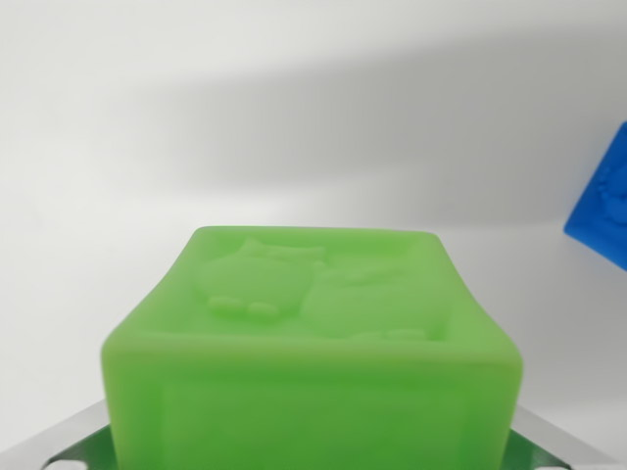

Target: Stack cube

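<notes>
Tool (313, 455) grips green cube (313, 343); blue cube (602, 211) right.

Green cube (312, 343) fills foreground; blue cube (600, 211) right; elsewhere open.

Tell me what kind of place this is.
Probably a lab or test bench, not a home: a bare white surface holds only toy-like blocks, a green cube close to the camera and a blue block at the wrist view's right edge.

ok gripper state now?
Gripper: closed on the green cube, fingers at its lower sides. Blue cube untouched.
</notes>
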Controlling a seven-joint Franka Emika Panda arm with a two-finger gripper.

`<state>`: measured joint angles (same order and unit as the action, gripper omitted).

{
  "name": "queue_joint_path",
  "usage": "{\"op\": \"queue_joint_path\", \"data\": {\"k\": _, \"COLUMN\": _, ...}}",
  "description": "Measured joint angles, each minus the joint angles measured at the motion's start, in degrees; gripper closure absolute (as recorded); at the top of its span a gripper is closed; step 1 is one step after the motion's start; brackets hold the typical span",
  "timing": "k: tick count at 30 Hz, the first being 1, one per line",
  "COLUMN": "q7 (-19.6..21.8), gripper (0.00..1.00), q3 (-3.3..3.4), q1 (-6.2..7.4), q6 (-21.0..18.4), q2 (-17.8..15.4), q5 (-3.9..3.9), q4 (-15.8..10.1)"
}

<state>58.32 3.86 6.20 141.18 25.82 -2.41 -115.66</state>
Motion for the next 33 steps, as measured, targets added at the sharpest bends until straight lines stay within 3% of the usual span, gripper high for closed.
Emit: {"op": "queue_joint_path", "data": {"k": 33, "q7": 2.64, "gripper": 1.00, "q3": 2.72, "q1": -3.49, "q6": 0.07, "q2": -1.05, "q5": -1.59, "q4": -1.21}}
